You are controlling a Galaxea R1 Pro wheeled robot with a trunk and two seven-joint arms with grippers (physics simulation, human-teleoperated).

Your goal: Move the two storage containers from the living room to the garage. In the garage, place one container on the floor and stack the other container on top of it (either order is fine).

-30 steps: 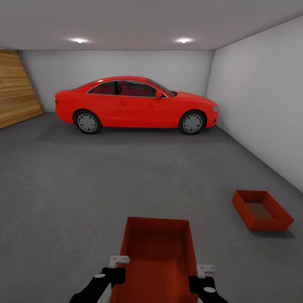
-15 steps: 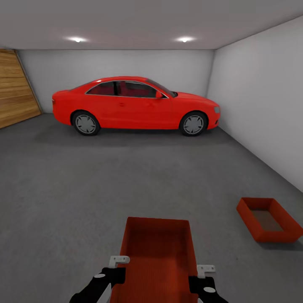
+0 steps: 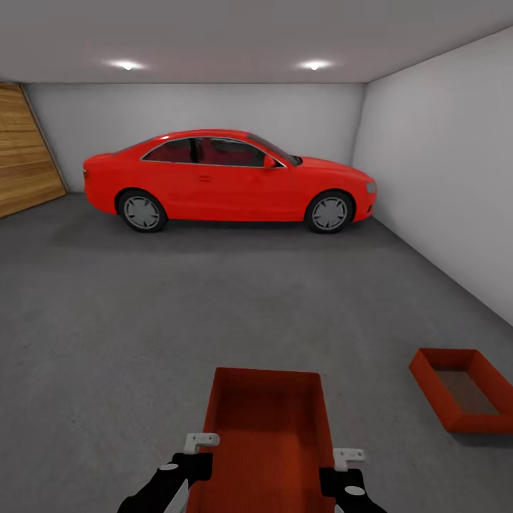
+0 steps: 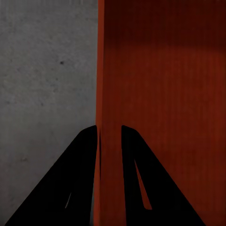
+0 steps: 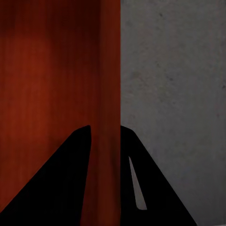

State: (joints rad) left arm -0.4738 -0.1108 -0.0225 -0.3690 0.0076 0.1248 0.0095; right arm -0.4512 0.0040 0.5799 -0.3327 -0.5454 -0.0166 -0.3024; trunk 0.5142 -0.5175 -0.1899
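Note:
I carry one orange-red storage container low in front of me in the head view, held by both side walls. My left gripper is shut on its left wall, and my right gripper is shut on its right wall. Both black arms show at the container's near corners, left gripper and right gripper. The second storage container rests on the dark grey garage floor ahead to my right, open side up, near the right wall.
A red car is parked across the far end of the garage. A wooden door stands at the far left and a white wall runs along the right. Bare floor lies between me and the car.
The whole view has shifted: the car has grown slightly and the floor container has slid right and lower in the picture, so the camera has moved forward. The held container and grippers keep their places.

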